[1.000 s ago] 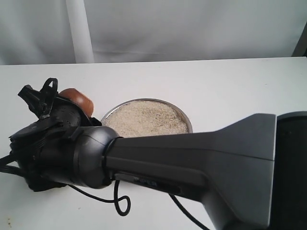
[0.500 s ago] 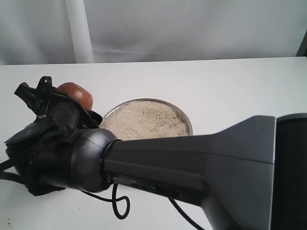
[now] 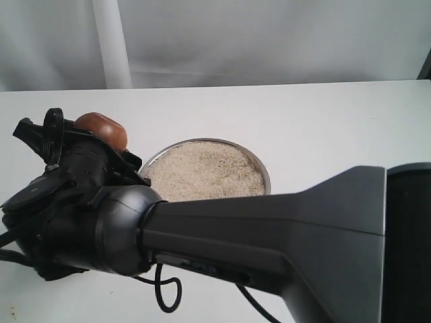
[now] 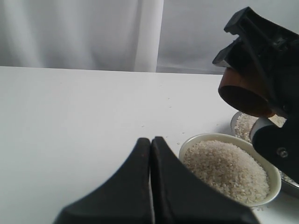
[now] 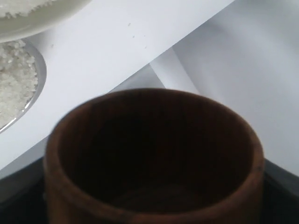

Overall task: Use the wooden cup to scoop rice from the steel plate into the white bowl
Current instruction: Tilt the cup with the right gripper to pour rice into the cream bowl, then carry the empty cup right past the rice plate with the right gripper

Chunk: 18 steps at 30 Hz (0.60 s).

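My right gripper (image 4: 261, 79) holds the wooden cup (image 4: 243, 91), which hangs tilted above the far side of the white bowl (image 4: 187, 145). In the right wrist view the cup (image 5: 154, 154) fills the frame, and its dark inside looks empty. The bowl holds a heap of rice (image 4: 224, 170). Behind it sits the steel plate (image 3: 259, 165), spread with rice (image 3: 205, 168). In the exterior view the cup (image 3: 101, 128) shows above the right wrist, and that arm hides the bowl. My left gripper (image 4: 150, 140) is shut on nothing, well above the table beside the bowl.
The right arm (image 3: 269, 235) crosses the exterior view from right to left. A black cable loop (image 3: 168, 286) hangs under it. Stray grains (image 4: 170, 105) lie on the white table. A white curtain (image 3: 269, 40) backs the table.
The right gripper and the wooden cup have risen and shifted slightly left in the exterior view. The plate and its rice have not moved.
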Available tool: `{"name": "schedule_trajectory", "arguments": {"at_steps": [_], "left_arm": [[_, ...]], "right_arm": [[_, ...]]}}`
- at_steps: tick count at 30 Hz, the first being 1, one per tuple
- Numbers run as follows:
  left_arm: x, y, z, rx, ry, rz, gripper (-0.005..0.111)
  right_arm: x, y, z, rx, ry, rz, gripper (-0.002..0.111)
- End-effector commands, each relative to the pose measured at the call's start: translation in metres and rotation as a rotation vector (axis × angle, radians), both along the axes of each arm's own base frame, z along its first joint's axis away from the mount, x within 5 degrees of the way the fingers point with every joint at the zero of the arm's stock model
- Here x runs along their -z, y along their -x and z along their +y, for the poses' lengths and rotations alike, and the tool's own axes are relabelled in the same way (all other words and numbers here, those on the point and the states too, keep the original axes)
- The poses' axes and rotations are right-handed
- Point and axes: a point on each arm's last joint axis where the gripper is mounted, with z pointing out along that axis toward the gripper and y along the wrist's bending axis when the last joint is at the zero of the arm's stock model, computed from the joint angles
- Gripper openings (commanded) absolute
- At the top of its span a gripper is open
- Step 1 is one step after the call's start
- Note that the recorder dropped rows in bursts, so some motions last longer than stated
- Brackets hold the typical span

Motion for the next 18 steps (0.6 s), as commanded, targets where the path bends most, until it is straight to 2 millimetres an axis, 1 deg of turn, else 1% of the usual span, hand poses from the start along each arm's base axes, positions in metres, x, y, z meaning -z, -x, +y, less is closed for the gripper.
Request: {"name": "schedule_trajectory", "arguments": {"at_steps": [1,4,11,15,18], "left_arm": [[-0.002,0.0,0.0,0.004,0.009,-0.011,0.0],[-0.002,0.0,0.0,0.004,0.009,-0.011,0.0],[-0.002,0.0,0.0,0.004,0.007,-0.011,0.0],[-0.002,0.0,0.0,0.004,0.007,-0.011,0.0],[-0.002,0.0,0.0,0.004,0.007,-0.011,0.0]], "right_arm": [[-0.007,0.001,0.001,0.004,-0.019,-0.025,0.0],[-0.005,0.002,0.0,0.06,-0.122,0.021,0.0],[-0.001,0.0,-0.003,0.309,-0.599,0.17,0.0],[-0.004,-0.007,-0.009,0.467,-0.859,0.277,0.0],[-0.005,-0.013,-0.011,0.545,-1.017,0.358,0.0]]}}
